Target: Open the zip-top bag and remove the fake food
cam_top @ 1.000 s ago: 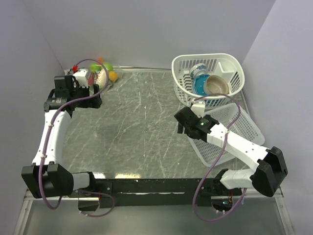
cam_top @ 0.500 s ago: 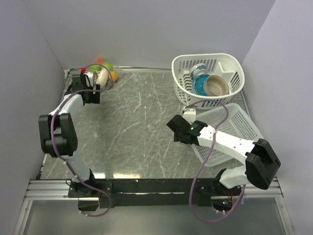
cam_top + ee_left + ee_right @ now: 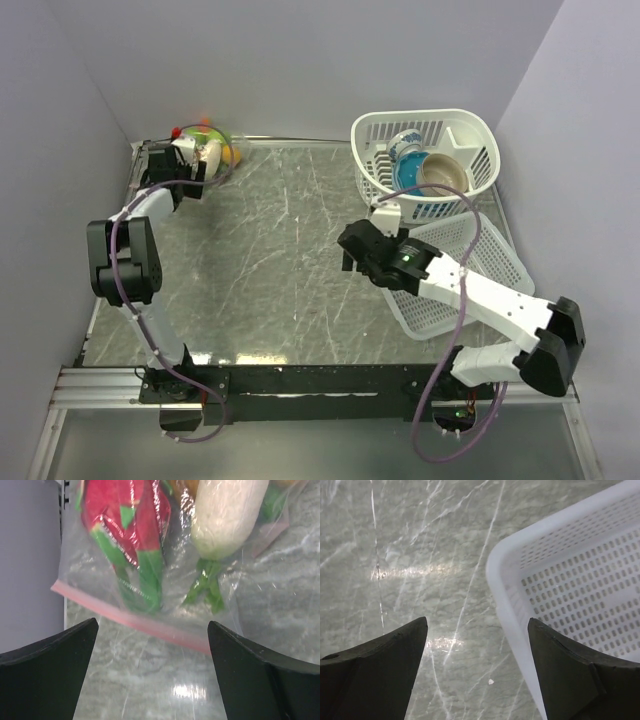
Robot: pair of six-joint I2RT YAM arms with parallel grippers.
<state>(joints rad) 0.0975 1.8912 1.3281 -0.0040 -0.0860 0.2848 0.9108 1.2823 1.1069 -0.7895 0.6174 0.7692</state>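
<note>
The zip-top bag (image 3: 212,150) lies in the table's far left corner, clear, with a pinkish-red zip strip (image 3: 135,621) along its near edge. The strip looks shut. Inside is the fake food: a red piece with green leaves (image 3: 125,515), a cream oblong (image 3: 225,515) and green stems (image 3: 206,586). My left gripper (image 3: 190,165) is open, its fingertips just short of the strip (image 3: 152,625), with nothing between them. My right gripper (image 3: 350,252) is open over bare table beside the rectangular basket's corner (image 3: 477,621).
A round white basket (image 3: 470,130) at the back right holds a blue-patterned cup (image 3: 405,150) and a tan bowl (image 3: 440,172). A rectangular slotted basket (image 3: 470,265) lies tilted in front of it, its rim (image 3: 507,600) beside the right fingers. Walls close in the left corner.
The left arm has folded up and pushed its gripper farther into the far left corner, up to the bag. The right gripper has moved left, off the rectangular basket.
</note>
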